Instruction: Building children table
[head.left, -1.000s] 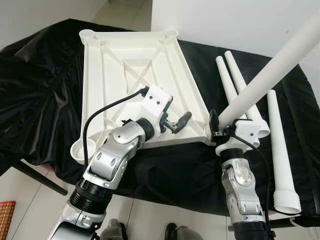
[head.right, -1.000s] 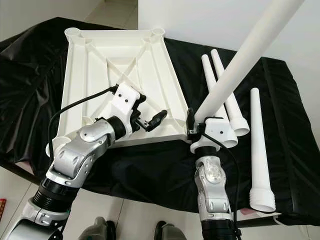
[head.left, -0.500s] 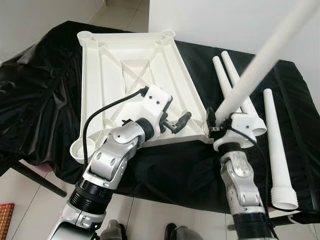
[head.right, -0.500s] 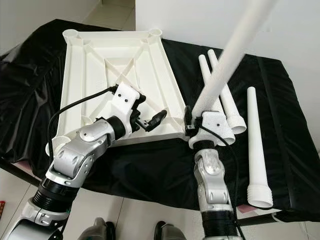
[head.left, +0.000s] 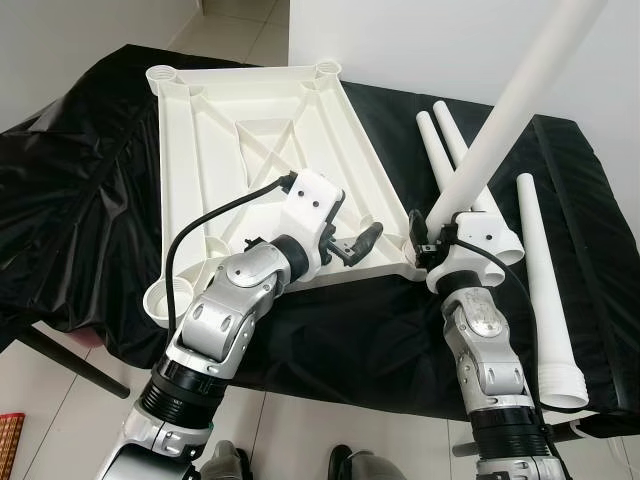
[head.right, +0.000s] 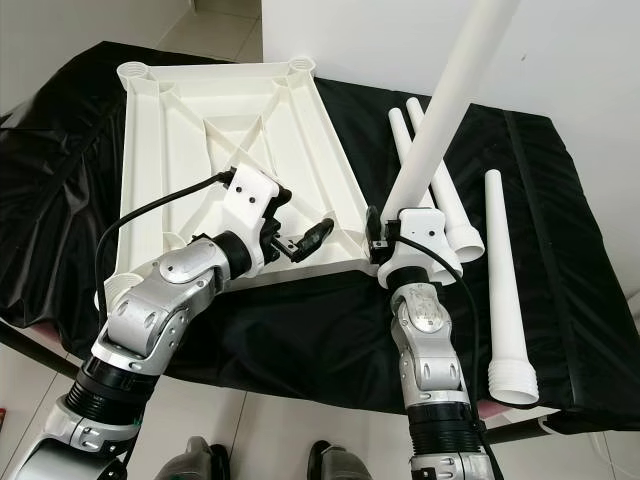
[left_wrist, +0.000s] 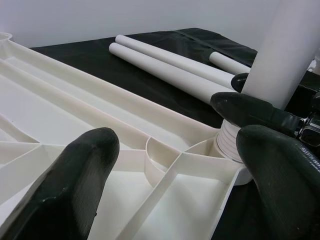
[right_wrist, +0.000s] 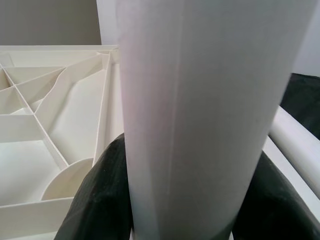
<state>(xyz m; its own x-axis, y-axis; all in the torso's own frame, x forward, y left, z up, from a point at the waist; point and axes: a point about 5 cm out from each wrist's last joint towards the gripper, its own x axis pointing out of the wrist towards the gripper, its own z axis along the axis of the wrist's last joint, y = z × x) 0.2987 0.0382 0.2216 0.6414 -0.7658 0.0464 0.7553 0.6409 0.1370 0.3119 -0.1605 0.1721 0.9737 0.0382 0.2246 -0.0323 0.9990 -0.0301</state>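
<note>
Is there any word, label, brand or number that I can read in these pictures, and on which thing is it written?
None can be read.
Tabletop: plain white ribs, no text.
Held leg and the three legs on the black cloth: plain white, no print.
Left gripper and right gripper: no visible marking.

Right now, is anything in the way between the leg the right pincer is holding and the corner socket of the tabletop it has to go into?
Nothing visible blocks it. The right pincer holds the leg with its threaded end already at the near right corner socket of the upturned tabletop. The left pincer hovers beside that corner, open, clear of the socket.
</note>
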